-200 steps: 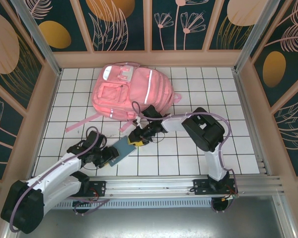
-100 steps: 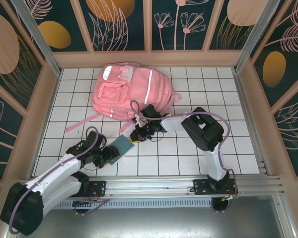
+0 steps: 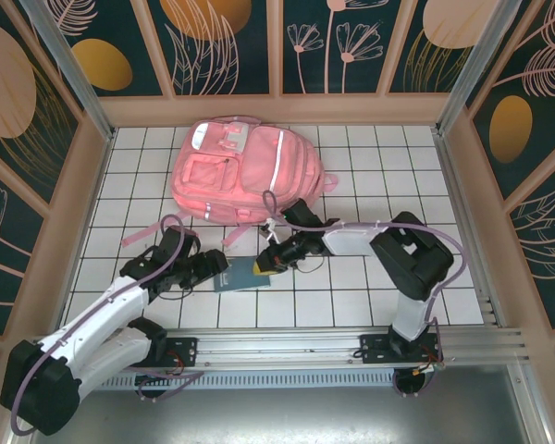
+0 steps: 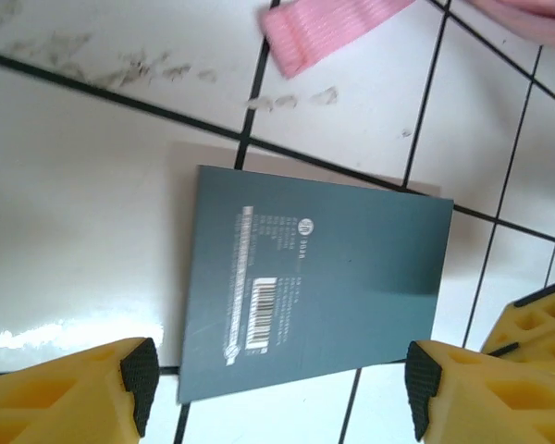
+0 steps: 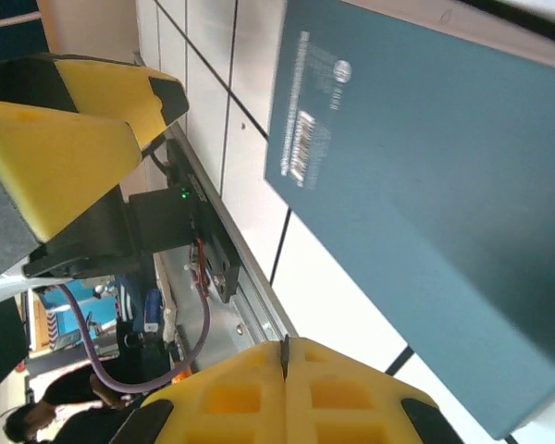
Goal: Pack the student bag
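The pink backpack (image 3: 245,171) lay flat on the white tiled tabletop (image 3: 351,296), toward the far side, at about 11 o'clock from the tabletop's middle in the overhead view. Its white stripes and front pockets faced up, and its straps trailed out toward the arms.

A thin dark teal booklet (image 3: 240,275) lay flat on the tiles at about 6 o'clock from the backpack, apart from it. Seen from the left wrist, the booklet (image 4: 314,287) showed a white barcode (image 4: 264,314) and lines of small white print. The end of a pink strap (image 4: 324,28) lay on the tiles at 12 o'clock from it, not touching it.

The left pincer (image 3: 211,268) sat at 9 o'clock of the booklet in the overhead view. Its yellow fingers stood well apart, holding nothing. In its own camera the left pincer (image 4: 282,384) had one finger off each lower corner of the booklet.

The right pincer (image 3: 266,265) was at 3 o'clock of the booklet, just at its edge. In its wrist view the right pincer (image 5: 285,365) had its two yellow fingers pressed together along a thin seam, with nothing visible between them and the booklet (image 5: 425,166) lying beside them.
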Robot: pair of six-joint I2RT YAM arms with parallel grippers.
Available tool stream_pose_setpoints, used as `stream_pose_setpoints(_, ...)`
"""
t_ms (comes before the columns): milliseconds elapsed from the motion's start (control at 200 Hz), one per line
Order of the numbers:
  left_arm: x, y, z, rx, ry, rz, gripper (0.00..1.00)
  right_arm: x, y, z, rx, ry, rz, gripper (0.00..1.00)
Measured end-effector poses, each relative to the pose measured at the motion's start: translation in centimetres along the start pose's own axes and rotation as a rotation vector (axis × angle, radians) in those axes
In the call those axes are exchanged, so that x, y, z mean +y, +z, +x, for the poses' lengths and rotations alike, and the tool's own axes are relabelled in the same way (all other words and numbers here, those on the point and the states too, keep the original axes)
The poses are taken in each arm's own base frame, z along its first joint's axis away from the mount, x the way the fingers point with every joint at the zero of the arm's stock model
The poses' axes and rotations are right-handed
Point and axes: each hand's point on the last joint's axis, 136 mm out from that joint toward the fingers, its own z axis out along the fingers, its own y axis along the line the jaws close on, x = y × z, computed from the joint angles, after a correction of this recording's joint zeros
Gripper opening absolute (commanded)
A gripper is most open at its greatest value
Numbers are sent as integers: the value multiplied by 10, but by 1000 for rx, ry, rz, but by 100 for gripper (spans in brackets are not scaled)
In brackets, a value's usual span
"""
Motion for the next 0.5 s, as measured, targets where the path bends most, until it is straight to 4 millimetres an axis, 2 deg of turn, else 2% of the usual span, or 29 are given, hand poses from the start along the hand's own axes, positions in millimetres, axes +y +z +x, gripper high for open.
stream_pose_setpoints(40,1,1,-2,-5,6,-11,73,0,-4,-2,-13,-3,4,21)
stream_pose_setpoints(105,5,4,-2,-2,9,-32,73,-3,-9,-5,-33,-8,29,47)
stream_pose_setpoints(165,9,8,-2,3,12,-52,73,-7,-9,-5,-43,-3,56,59)
stream_pose_setpoints(355,15,28,0,31,9,-71,70,-30,-13,-12,-93,37,197,73)
stream_pose_setpoints(500,11,44,2,56,8,-37,68,-43,-14,-22,-125,69,261,75)
